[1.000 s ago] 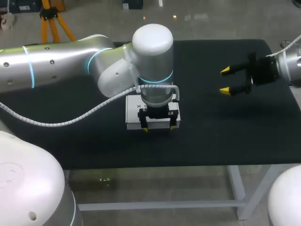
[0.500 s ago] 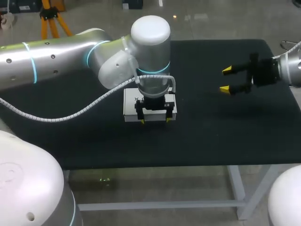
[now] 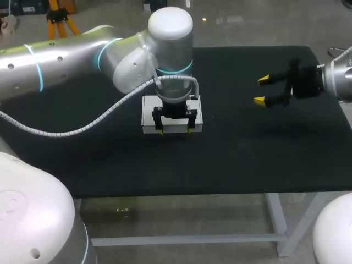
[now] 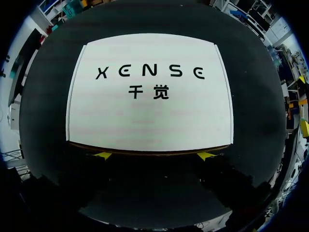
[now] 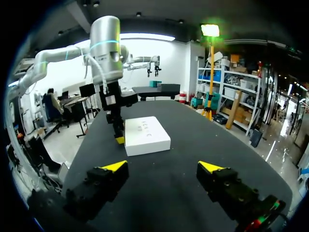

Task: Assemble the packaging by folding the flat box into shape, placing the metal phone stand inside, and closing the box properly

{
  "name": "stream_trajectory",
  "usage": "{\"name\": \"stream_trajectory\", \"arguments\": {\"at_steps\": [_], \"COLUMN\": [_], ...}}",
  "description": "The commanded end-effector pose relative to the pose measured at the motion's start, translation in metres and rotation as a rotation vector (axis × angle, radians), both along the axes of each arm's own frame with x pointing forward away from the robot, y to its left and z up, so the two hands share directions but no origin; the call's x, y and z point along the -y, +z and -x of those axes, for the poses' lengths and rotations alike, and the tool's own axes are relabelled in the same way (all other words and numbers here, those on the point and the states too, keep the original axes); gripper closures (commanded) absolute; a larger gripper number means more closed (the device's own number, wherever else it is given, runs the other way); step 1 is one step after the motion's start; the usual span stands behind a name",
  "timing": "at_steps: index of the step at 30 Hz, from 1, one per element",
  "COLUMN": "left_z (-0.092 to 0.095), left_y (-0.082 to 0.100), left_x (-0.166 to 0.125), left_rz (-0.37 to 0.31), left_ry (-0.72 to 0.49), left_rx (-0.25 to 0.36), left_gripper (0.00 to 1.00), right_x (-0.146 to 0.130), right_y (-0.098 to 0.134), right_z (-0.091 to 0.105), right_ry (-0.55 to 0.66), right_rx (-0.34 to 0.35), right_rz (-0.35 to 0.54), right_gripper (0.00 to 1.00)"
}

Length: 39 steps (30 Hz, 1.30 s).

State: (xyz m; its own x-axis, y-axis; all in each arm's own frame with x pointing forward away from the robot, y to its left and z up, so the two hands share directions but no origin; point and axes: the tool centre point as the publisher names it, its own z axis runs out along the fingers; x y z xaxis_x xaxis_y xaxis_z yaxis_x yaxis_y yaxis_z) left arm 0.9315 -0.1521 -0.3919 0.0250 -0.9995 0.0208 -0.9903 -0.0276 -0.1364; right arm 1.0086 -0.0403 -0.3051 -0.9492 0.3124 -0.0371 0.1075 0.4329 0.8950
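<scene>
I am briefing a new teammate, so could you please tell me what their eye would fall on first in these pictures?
The white box lies closed and flat in the middle of the black table, with the left gripper open at its near edge. To the right, the right gripper hangs open over the table, apart from the box.

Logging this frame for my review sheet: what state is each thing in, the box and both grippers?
white box: closed, lying flat on the table.
left gripper: open, both tips at the box's near edge, not clamping it.
right gripper: open, empty, well apart from the box.
</scene>
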Motion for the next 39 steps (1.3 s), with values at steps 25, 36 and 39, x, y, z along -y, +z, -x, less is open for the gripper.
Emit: {"name": "stream_trajectory", "arguments": {"at_steps": [25,36,39], "left_z": [-0.099,-0.136,-0.147], "left_y": [-0.004,-0.004,-0.003], "left_x": [-0.021,-0.02,-0.021], "left_rz": [0.009,0.02,0.021], "left_ry": [-0.023,-0.028,-0.026], "left_rx": [-0.032,-0.05,-0.053], "left_gripper": [0.0,0.0,0.0], "right_x": [0.0,0.0,0.0], "right_y": [0.0,0.0,0.0], "right_z": [0.0,0.0,0.0], "right_ry": [0.001,0.001,0.001], "right_rx": [0.001,0.001,0.001], "right_rz": [-0.002,-0.002,-0.002], "right_gripper": [0.0,0.0,0.0]}}
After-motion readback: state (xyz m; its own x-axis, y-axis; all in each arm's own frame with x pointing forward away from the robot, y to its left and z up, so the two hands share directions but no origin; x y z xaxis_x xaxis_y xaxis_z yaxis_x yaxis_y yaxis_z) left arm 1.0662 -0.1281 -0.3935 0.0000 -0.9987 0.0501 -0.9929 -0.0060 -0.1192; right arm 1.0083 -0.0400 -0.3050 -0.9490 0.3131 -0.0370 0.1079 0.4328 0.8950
